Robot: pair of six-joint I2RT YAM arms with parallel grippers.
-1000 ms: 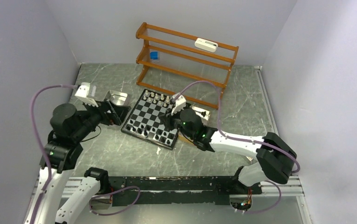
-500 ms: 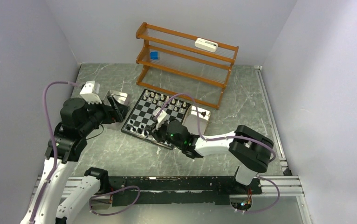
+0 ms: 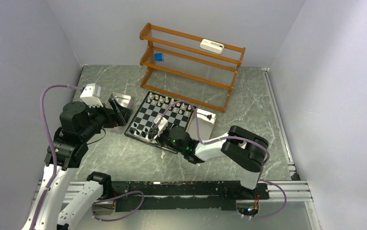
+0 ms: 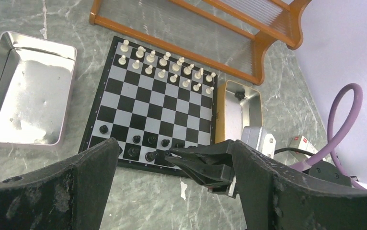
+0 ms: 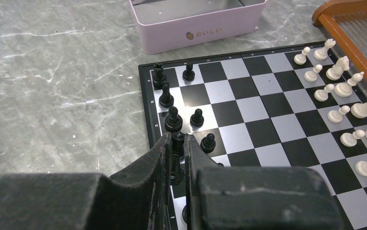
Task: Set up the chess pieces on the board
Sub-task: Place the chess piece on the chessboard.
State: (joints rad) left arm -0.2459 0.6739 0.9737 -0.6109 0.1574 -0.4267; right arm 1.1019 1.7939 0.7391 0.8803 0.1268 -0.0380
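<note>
1. Left claw (image 4: pixel 174 143): fingers spread wide with nothing between them. It is raised over the grey marbled table (image 3: pixel 248 105), short of the board's near rim.
2. Metal tray (image 4: pixel 28 96): ahead and to the left of the left claw, just beside the board's left rim. It is shiny inside and pink outside, with small lettering on one wall.
3. Board (image 4: pixel 153 108): flat on the table ahead of the left claw, between the tray and the box.
4. Black pieces (image 4: pixel 136 139): upright in a loose, gapped line on the rows nearest the left claw. Several stand just ahead of the right claw's tips and to either side of them.
5. Right claw (image 5: pixel 177 136): low over the black side of the board, with its fingers pinched tight on the held piece.
6. Held piece (image 5: pixel 177 158): black and upright between the right claw's fingers, over the rows beside the rim. Whether its base meets the board cannot be told.
7. White pieces (image 4: pixel 164 61): two rows at the board edge farthest from the left claw, well apart from the right claw and off to its right.
8. Box (image 4: pixel 229 124): tan-rimmed, just beside the board's right rim and to the right of both claws.
9. Lone black piece (image 4: pixel 239 96): inside the box, at the end away from the left claw.
10. Wooden rack (image 4: pixel 268 42): beyond the board and box, well apart from both claws.
</note>
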